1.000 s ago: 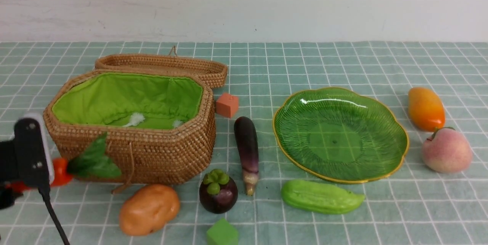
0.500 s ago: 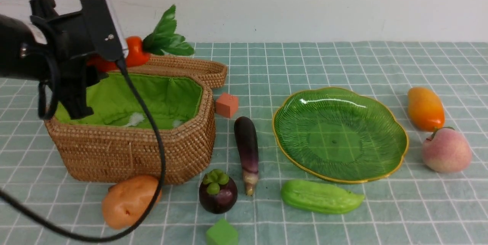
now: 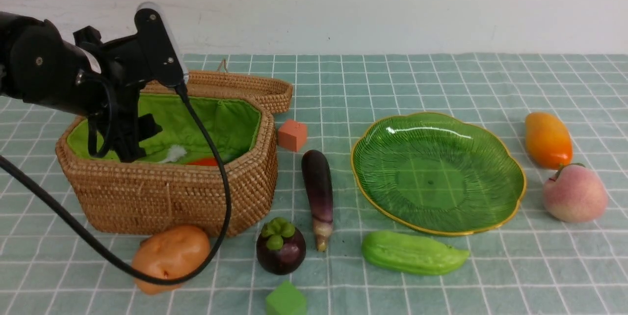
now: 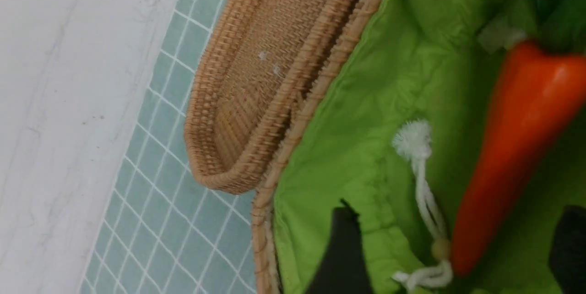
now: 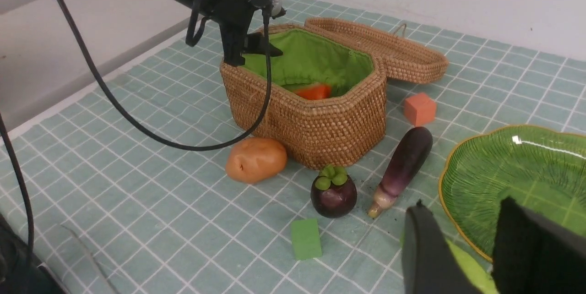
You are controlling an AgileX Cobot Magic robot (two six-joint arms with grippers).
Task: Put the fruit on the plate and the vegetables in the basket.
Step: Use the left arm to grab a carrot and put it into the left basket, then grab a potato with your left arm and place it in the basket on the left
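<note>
Only two dark, blurred fingertips of the left hand (image 4: 458,220) show at the bottom edge of its wrist view. They stand wide apart, gripping nothing. Between them the carrot (image 4: 512,147) lies on the green lining of the basket (image 4: 316,88), its leaves a dark smear at upper right. In the front view only a sliver of carrot clears the basket's near wall. The right hand (image 5: 462,207) shows only at lower right of its own view, fingers apart and empty, half hiding the gourd (image 5: 471,271). On the worktop (image 3: 441,84), outside the plate (image 3: 441,168), lie the mangosteen (image 3: 280,249) at lower centre and the mango (image 3: 548,139) and peach (image 3: 575,193) at right. The potato (image 3: 169,257) and eggplant (image 3: 319,192) sit beside the basket.
</note>
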